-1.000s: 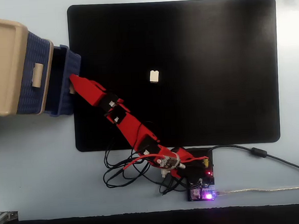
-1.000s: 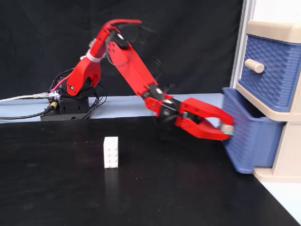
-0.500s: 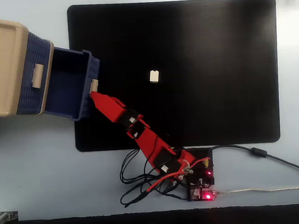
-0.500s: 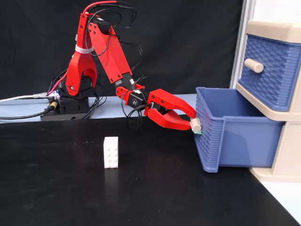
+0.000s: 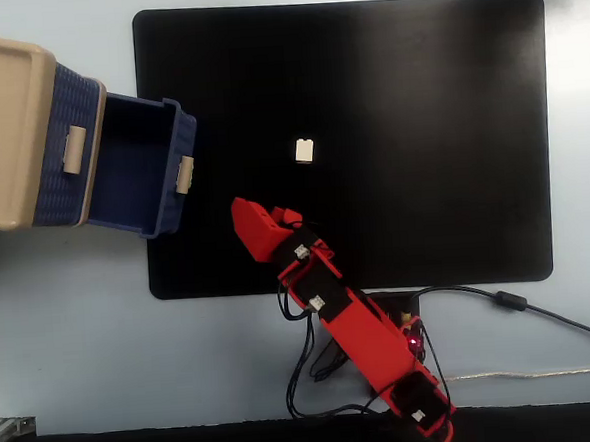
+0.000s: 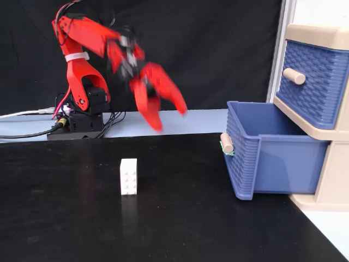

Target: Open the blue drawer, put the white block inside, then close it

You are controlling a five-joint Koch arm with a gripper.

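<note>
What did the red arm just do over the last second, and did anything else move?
The gripper pulled the lower blue drawer open by its handle, then let go and swung up and away, jaws open. The white block stayed upright on the black mat; the upper drawer stayed shut.

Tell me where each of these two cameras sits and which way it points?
Fixed view from above: looks straight down on the black mat; the red arm shows in part, cut off at the bottom edge.
Fixed view from the side: sits low at the mat's edge, facing the arm's base; arm and open end effector show.
Both show the pulled-out blue drawer and the white block.
</note>
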